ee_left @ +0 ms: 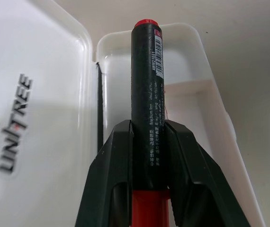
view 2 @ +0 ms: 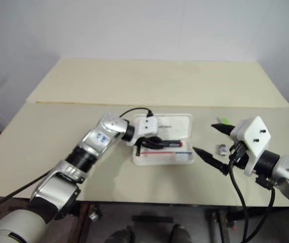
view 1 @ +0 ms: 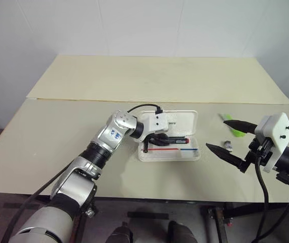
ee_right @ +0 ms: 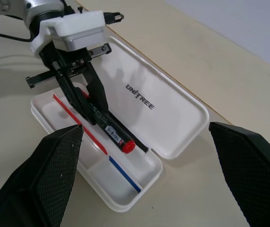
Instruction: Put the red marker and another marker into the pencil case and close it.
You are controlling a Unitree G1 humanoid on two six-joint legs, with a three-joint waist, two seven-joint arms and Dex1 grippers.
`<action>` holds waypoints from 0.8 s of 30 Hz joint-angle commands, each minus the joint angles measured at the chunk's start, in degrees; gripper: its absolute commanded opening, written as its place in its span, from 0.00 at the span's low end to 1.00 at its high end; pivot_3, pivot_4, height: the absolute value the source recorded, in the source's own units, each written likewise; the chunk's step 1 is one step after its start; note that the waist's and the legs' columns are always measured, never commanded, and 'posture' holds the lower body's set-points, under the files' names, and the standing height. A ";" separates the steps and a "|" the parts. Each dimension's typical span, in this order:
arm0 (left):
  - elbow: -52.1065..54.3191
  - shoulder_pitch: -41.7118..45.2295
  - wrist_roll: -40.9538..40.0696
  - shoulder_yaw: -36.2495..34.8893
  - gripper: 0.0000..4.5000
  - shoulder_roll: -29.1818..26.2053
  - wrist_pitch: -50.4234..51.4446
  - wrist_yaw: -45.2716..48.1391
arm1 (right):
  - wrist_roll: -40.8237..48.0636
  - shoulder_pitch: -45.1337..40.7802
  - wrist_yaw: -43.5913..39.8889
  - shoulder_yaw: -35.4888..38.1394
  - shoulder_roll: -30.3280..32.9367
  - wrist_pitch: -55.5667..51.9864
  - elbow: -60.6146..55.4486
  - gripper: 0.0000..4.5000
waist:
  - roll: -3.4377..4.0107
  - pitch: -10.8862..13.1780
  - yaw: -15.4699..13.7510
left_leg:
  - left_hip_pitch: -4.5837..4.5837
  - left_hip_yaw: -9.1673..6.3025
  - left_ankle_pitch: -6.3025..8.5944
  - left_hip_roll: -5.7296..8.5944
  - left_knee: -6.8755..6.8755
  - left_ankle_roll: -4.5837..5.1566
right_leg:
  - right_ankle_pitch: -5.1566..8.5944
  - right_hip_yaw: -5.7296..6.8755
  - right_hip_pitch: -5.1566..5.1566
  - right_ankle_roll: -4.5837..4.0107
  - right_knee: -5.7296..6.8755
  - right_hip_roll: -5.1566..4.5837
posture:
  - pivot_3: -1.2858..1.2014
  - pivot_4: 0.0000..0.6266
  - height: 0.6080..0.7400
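Observation:
The white pencil case [view 1: 187, 119] lies open at the table's middle, with its lid [ee_right: 168, 118] laid back flat. My left gripper [view 1: 159, 138] is shut on the red marker [ee_left: 148, 94], holding it by the black barrel. The marker [ee_right: 111, 132] points along the tray, just above the red-and-blue stripe [ee_right: 121, 170]. The lime-green highlighter [view 1: 239, 132] lies on the table to the right of the case, partly hidden behind my right gripper's upper finger. My right gripper [view 1: 216, 133] stands open beside the case's right end, with nothing between its fingers.
A small dark grey lump [view 1: 227, 146] sits on the table between the case and my right gripper. A second table [view 1: 159, 76] butts on behind. A black cable [view 1: 142, 107] loops over my left wrist. The table's front edge [view 1: 149, 195] runs close below the case.

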State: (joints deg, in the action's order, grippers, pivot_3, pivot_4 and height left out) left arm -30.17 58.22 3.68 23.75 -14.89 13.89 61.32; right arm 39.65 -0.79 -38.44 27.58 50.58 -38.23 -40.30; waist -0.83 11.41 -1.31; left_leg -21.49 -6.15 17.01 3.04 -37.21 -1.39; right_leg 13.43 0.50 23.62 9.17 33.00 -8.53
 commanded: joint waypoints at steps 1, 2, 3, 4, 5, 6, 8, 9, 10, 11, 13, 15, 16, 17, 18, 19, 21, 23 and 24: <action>-0.93 1.80 1.44 0.24 0.13 0.51 -1.62 -0.38 | 1.04 -0.20 1.20 1.59 -0.44 0.27 -2.14 1.00 | 0.00 0.00 -0.10 | -0.01 0.00 0.00 0.00 -0.01 0.00 | 0.00 0.00 0.00 0.00 0.00 0.00 | 0.52 0.24 1.00; -1.48 1.82 1.94 0.25 0.13 0.56 -1.96 -0.54 | 1.14 -0.22 1.38 1.54 -0.48 0.29 -2.21 1.00 | 0.00 0.00 -0.13 | 0.00 0.00 0.00 0.01 -0.02 0.00 | 0.00 0.00 -0.01 0.00 0.00 0.00 | 0.52 0.24 1.00; -1.88 1.84 2.31 0.20 0.13 0.61 -2.25 -0.64 | 1.21 -0.23 1.50 1.51 -0.50 0.31 -2.25 1.00 | 0.00 0.00 -0.13 | 0.00 0.00 0.00 0.01 -0.03 0.00 | 0.00 0.00 -0.01 0.00 -0.01 0.00 | 0.52 0.24 1.00; -2.36 1.87 2.69 0.13 0.13 0.63 -2.35 -0.89 | 1.25 -0.20 1.60 1.50 -0.51 0.34 -2.30 1.00 | 0.00 0.00 -0.14 | 0.00 0.00 0.01 0.01 -0.05 0.02 | -0.01 0.00 -0.02 0.01 -0.01 0.00 | 0.52 0.24 1.00; -2.74 1.87 3.04 0.03 0.13 0.62 -2.77 -1.13 | 1.31 -0.15 1.74 1.49 -0.56 0.36 -2.36 1.00 | 0.00 0.00 -0.18 | -0.01 0.00 0.02 0.01 -0.06 0.03 | -0.01 0.00 -0.02 0.01 -0.01 0.00 | 0.52 0.24 1.00; -3.01 1.86 3.30 -0.13 0.13 0.64 -2.80 -1.41 | 1.33 -0.07 1.81 1.48 -0.57 0.41 -2.38 1.00 | 0.00 0.00 -0.19 | -0.01 0.00 0.02 0.01 -0.06 0.03 | -0.01 0.00 -0.01 0.01 -0.02 0.00 | 0.52 0.24 1.00; -3.27 1.84 3.71 -0.46 0.13 0.68 -2.83 -1.80 | 1.43 0.04 1.98 1.43 -0.61 0.49 -2.37 1.00 | 0.00 0.00 -0.20 | 0.00 0.00 0.02 0.01 -0.06 0.04 | -0.01 0.00 -0.02 0.01 -0.02 0.00 | 0.52 0.24 1.00; -3.35 1.83 3.71 -0.64 0.13 0.72 -2.77 -1.79 | 1.49 0.08 2.03 1.40 -0.61 0.52 -2.37 1.00 | 0.00 0.00 -0.18 | 0.00 0.00 0.02 0.01 -0.06 0.04 | -0.01 0.00 -0.02 0.01 -0.02 0.00 | 0.52 0.24 1.00; -3.39 1.82 3.70 -0.76 0.13 0.72 -2.79 -1.74 | 1.57 0.10 2.10 1.37 -0.61 0.52 -2.41 1.00 | 0.00 0.00 -0.18 | -0.01 0.00 0.02 0.01 -0.06 0.04 | -0.01 0.00 -0.01 0.01 -0.01 0.00 | 0.52 0.24 1.00; -3.49 1.83 3.84 -0.76 0.20 0.60 -2.97 -1.76 | 1.55 0.11 2.15 1.28 -0.62 0.57 -2.37 1.00 | 0.00 0.00 -0.18 | 0.00 0.00 0.02 0.01 -0.05 0.04 | -0.01 0.00 -0.01 0.01 0.00 0.00 | 0.52 0.24 1.00; -3.61 1.83 4.04 -0.53 0.36 0.36 -3.14 -1.26 | 1.48 -0.07 2.13 0.97 -0.61 0.73 -2.07 1.00 | 0.00 0.00 -0.18 | 0.00 0.00 0.02 0.01 -0.04 0.04 | -0.01 0.00 -0.01 0.01 0.00 0.00 | 0.52 0.24 1.00; -3.39 1.73 3.92 -0.66 0.50 0.42 -2.99 -1.20 | 1.49 -0.29 2.14 0.71 -0.59 0.81 -1.88 1.00 | 0.00 0.00 -0.19 | 0.00 0.00 0.02 0.01 -0.04 0.04 | -0.01 0.00 -0.02 0.02 0.00 0.00 | 0.52 0.24 1.00; -3.13 1.64 3.80 -0.86 0.55 0.55 -2.88 -1.23 | 1.48 -0.37 2.12 0.58 -0.57 0.86 -1.82 1.00 | 0.00 0.00 -0.20 | 0.00 0.00 0.02 0.01 -0.06 0.04 | -0.01 0.00 -0.02 0.02 0.00 0.00 | 0.52 0.24 1.00; -2.65 1.52 3.35 -1.16 0.62 0.77 -3.06 -1.02 | 1.45 -0.49 2.08 0.42 -0.56 0.93 -1.69 1.00 | 0.00 0.00 -0.20 | 0.00 0.00 0.02 0.01 -0.06 0.04 | -0.01 0.00 -0.03 0.02 0.00 0.00 | 0.52 0.24 1.00; -2.32 1.44 3.04 -1.36 0.70 0.93 -3.22 -0.85 | 1.42 -0.56 2.05 0.32 -0.56 0.98 -1.59 1.00 | 0.00 0.00 -0.22 | 0.00 0.00 0.02 0.01 -0.08 0.04 | -0.02 0.00 -0.03 0.03 0.00 -0.01 | 0.52 0.24 1.00; -1.92 1.35 2.66 -1.56 0.76 1.07 -3.25 -0.53 | 1.41 -0.63 2.00 0.23 -0.55 1.02 -1.49 1.00 | 0.00 0.00 -0.23 | 0.00 0.00 0.02 0.01 -0.08 0.04 | -0.01 0.00 -0.03 0.02 0.01 0.00 | 0.52 0.24 1.00; -0.19 0.90 1.21 -1.96 0.90 1.21 -3.47 1.32 | 1.36 -0.93 1.88 -0.07 -0.54 1.13 -1.14 1.00 | 0.00 0.00 -0.21 | 0.00 0.00 0.02 0.01 -0.07 0.04 | -0.02 0.00 -0.03 0.03 0.02 0.00 | 0.52 0.24 1.00; 2.06 0.44 -0.69 -2.98 0.90 1.57 -3.14 2.65 | 1.22 -1.33 1.69 -0.54 -0.59 1.35 -0.54 1.00 | 0.00 0.00 -0.18 | -0.01 0.00 0.02 0.01 -0.07 0.03 | -0.02 0.00 -0.03 0.03 0.01 0.00 | 0.52 0.24 1.00; 3.05 0.35 -1.25 -3.34 0.90 1.48 -2.66 3.01 | 1.09 -1.56 1.55 -0.88 -0.60 1.49 -0.19 1.00 | 0.00 0.00 -0.18 | -0.02 0.00 0.01 0.01 -0.07 0.02 | -0.02 0.00 -0.03 0.03 0.01 -0.01 | 0.52 0.24 1.00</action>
State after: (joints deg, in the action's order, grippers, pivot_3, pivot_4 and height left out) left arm -30.95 57.99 4.50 21.96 -13.74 11.29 63.35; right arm 40.64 -1.64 -36.83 26.90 50.36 -37.93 -40.11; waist -0.83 11.41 -1.50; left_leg -21.51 -6.15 17.00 3.05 -37.28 -1.40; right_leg 13.41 0.49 23.60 9.19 33.00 -8.53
